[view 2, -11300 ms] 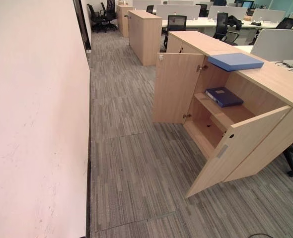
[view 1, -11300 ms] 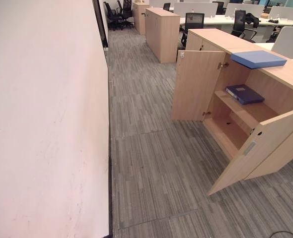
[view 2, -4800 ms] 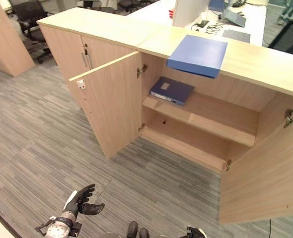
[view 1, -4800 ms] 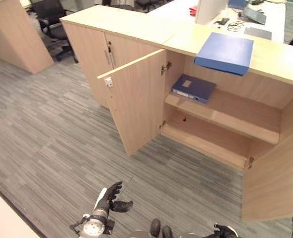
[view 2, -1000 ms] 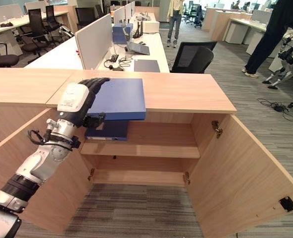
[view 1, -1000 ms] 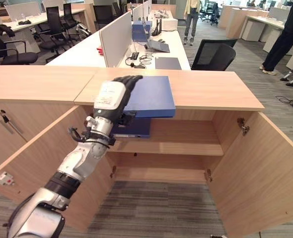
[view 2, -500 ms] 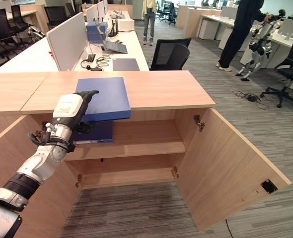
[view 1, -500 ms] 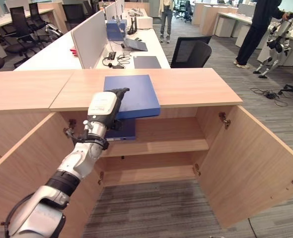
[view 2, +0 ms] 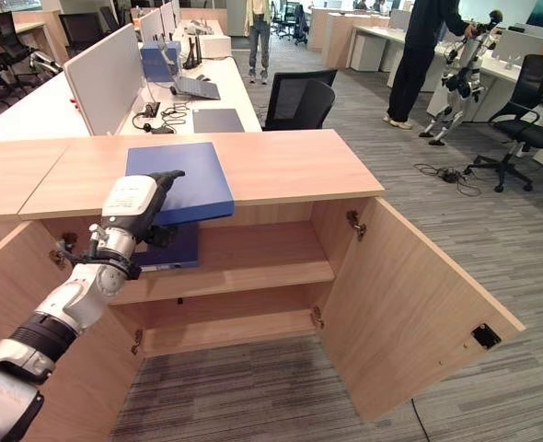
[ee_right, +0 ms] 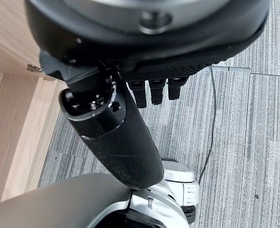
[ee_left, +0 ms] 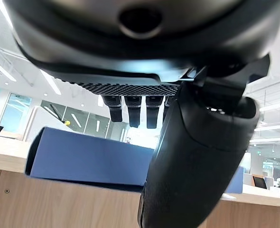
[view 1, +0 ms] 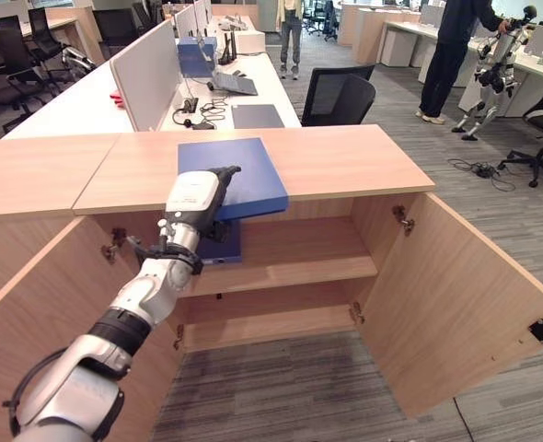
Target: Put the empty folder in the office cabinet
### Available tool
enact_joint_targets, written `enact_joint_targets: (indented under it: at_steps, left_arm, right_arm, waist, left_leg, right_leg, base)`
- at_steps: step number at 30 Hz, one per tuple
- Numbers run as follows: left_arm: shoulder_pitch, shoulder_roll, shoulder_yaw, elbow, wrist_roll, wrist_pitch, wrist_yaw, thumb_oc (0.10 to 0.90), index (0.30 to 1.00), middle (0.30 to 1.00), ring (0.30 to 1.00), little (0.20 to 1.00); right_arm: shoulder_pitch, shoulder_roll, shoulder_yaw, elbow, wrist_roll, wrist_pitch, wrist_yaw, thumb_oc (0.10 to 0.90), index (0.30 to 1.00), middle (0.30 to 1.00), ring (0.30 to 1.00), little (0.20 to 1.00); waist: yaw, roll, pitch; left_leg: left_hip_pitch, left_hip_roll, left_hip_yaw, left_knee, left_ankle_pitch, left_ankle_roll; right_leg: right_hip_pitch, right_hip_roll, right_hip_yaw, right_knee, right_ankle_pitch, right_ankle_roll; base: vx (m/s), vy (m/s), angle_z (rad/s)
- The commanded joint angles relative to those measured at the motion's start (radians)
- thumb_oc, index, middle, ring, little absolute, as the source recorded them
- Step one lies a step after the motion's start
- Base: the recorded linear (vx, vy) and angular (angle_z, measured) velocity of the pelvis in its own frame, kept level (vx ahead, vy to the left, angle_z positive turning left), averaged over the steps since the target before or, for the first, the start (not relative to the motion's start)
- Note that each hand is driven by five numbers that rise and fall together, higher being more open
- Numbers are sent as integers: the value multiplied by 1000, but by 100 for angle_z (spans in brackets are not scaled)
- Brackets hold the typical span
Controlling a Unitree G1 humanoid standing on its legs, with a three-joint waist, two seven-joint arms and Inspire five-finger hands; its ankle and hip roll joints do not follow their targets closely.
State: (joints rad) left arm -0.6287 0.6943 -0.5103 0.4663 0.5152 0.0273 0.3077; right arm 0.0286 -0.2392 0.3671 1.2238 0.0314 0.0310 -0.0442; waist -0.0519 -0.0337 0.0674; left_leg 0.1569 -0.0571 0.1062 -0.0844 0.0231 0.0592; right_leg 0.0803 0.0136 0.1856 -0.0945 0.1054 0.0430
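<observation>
The left robot hand (view 1: 196,196) is open around the near left corner of the blue folder (view 1: 237,172), fingers above, thumb below. The folder lies flat on the cabinet top (view 1: 345,161), centre-left of frame, its near edge overhanging the front; its long axis runs towards the frame's top. Both cabinet doors (view 1: 456,295) stand wide, and the shelf (view 1: 299,258) is bare right of a darker folder (view 1: 221,246). The right robot hand (ee_right: 154,90) hangs relaxed over carpet.

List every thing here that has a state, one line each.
blue folder: flat on the cabinet top, front edge overhanging, left hand on it
left hand: fingers over the folder's edge
right hand: idle, holding nothing
cabinet doors: open
dark folder: flat on upper shelf
</observation>
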Motion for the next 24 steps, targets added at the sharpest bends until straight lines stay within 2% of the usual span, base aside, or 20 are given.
enact_joint_targets:
  at_steps: [1,13,20,22,23,24]
  left_arm:
    - [-255,47,14,61,9,-6,31,800,900,900,900,900]
    - [-265,94,-60,38,76,-18,-43,800,900,900,900,900]
    - [-286,91,-87,110,127,5,-28,800,900,900,900,900]
    - [-305,99,-128,162,195,16,-19,800,900,900,900,900]
    - [-311,105,-145,187,223,21,-20,659,688,688,688,688]
    - [-313,105,-158,205,247,24,-15,558,538,538,538,538]
  right_arm:
    - [-35,-23,12,35,-3,-9,12,800,900,900,900,900]
    - [-37,-25,15,54,-11,-4,20,800,900,900,900,900]
    - [-39,-27,24,58,-12,-6,17,800,900,900,900,900]
    - [-40,-29,28,58,-15,-10,16,800,900,900,900,900]
    - [-42,-30,32,61,-17,-11,16,800,900,900,900,900]
    - [-41,-29,33,61,-17,-13,14,800,900,900,900,900]
  waist:
    - [-5,32,-41]
    - [9,31,-37]
    - [11,29,-37]
    - [9,28,-36]
    - [8,29,-36]
    - [8,28,-36]
  left_leg:
    - [25,-25,-66,-3,-115,13]
    - [32,-24,-74,-3,-118,13]
    - [34,-24,-78,-3,-119,12]
    - [35,-23,-79,-3,-119,12]
    - [35,-23,-78,-3,-119,12]
    - [36,-23,-77,-3,-120,12]
  right_leg:
    - [43,9,-27,41,-80,64]
    - [55,5,-43,32,-80,64]
    - [61,4,-53,27,-81,62]
    - [62,6,-55,29,-83,61]
    - [62,6,-54,28,-83,61]
    - [62,7,-55,27,-83,61]
  base:
    - [0,0,0]
    - [0,0,0]
    - [0,0,0]
    - [0,0,0]
    - [0,0,0]
    - [0,0,0]
